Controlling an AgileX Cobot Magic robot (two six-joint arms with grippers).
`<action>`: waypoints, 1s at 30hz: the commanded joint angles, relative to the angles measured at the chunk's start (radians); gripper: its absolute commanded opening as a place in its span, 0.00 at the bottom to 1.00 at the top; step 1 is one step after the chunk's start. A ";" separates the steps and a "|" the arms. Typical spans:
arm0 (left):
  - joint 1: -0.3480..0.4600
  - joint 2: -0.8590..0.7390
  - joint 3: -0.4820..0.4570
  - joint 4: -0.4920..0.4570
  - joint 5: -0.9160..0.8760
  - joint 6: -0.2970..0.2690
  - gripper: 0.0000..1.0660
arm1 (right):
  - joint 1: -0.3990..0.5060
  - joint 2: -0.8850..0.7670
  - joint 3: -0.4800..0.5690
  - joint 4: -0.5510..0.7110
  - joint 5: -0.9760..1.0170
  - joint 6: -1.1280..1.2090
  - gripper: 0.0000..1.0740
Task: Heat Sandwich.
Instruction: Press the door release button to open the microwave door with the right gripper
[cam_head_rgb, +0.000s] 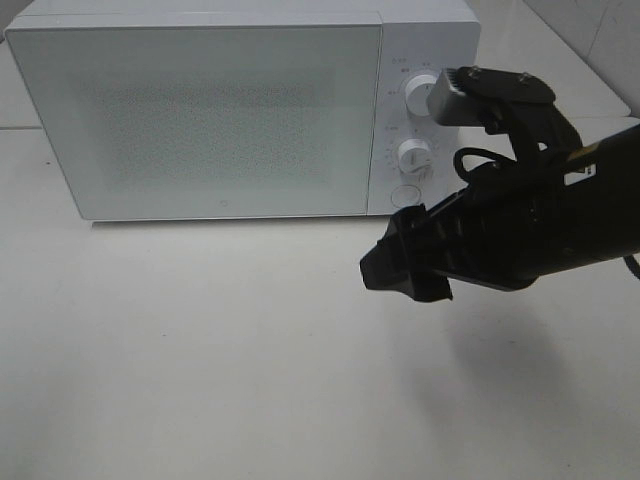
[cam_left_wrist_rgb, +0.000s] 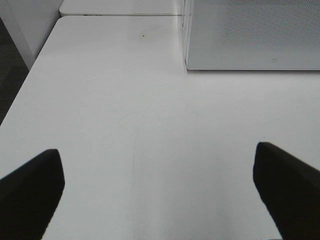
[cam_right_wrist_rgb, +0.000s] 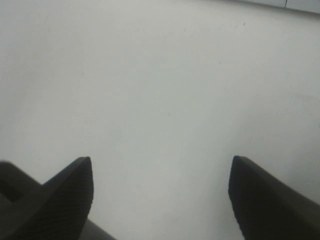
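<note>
The sandwich is out of view in every frame. A white microwave (cam_head_rgb: 200, 110) stands at the back of the table with its door shut, and its lower front corner shows in the left wrist view (cam_left_wrist_rgb: 250, 35). My right gripper (cam_head_rgb: 392, 270) hangs above the table in front of the microwave's control panel, pointing left and down. Its jaws stand open over bare table (cam_right_wrist_rgb: 160, 165) with nothing between them. My left gripper (cam_left_wrist_rgb: 157, 152) is open wide over the table to the left of the microwave, also holding nothing. It does not show in the exterior high view.
The microwave's panel has two white dials (cam_head_rgb: 418, 92) (cam_head_rgb: 415, 155) and a round button (cam_head_rgb: 405, 196) below them. The white table (cam_head_rgb: 200, 350) runs forward from the microwave. Its left edge (cam_left_wrist_rgb: 30, 70) drops off to a dark floor.
</note>
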 joint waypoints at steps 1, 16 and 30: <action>-0.005 -0.027 0.001 0.003 -0.005 0.000 0.91 | -0.005 -0.011 -0.056 -0.087 0.204 -0.014 0.69; -0.005 -0.027 0.001 0.003 -0.005 0.000 0.91 | -0.005 -0.274 -0.089 -0.190 0.528 -0.010 0.69; -0.005 -0.027 0.001 0.003 -0.005 0.000 0.91 | -0.005 -0.682 -0.086 -0.200 0.770 0.025 0.69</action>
